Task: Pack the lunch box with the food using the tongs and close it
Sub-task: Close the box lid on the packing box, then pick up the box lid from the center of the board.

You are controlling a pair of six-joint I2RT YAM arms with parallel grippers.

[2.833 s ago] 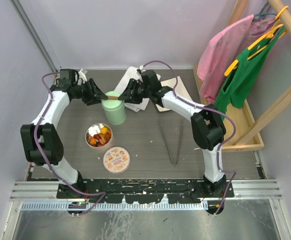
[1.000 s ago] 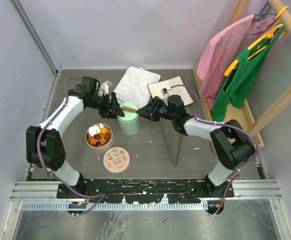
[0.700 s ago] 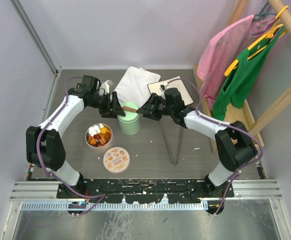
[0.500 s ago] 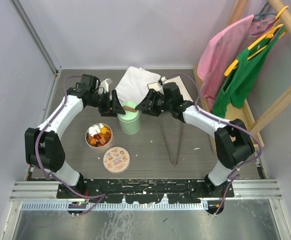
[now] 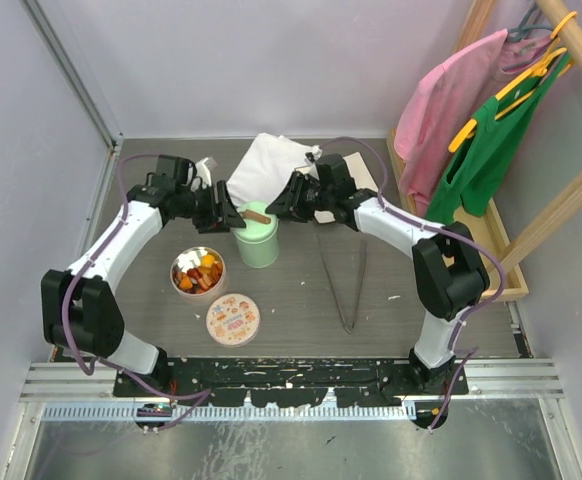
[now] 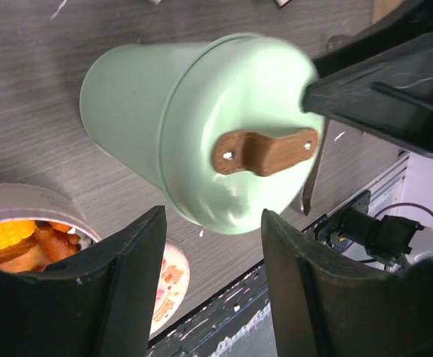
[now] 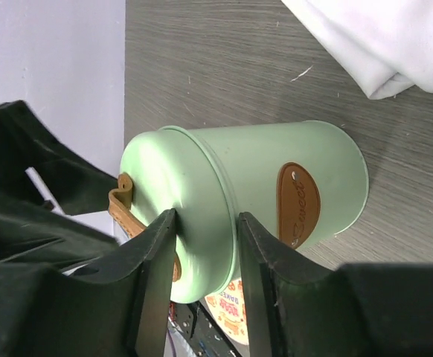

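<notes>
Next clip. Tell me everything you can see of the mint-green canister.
The mint-green canister looks like painted metal: a round body with a brown oval label, closed by a matching lid bearing a brown strap handle fixed by two rivets. It stands upright on the grey table near a white cloth. The left gripper and right gripper flank the lid from either side; whether either actually grips it cannot be told.
</notes>
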